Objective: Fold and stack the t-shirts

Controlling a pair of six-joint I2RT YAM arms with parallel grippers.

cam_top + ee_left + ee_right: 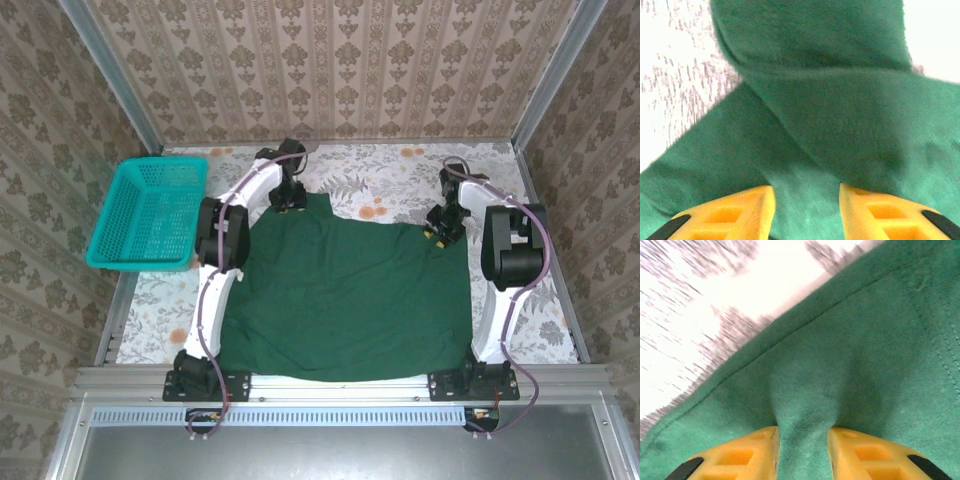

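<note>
T-shirt (345, 300) is lying spread flat on the tabletop (400, 170) between both arms. Its near edge is running along the arm bases, and its long axis is running left to right. The neck end is not discernible. Right end effector (802, 432) is over the far right corner, cloth lying beneath part-closed fingers. Left end effector (805, 192) is over the far left corner. Teal basket (150, 215) is sitting far left.
</note>
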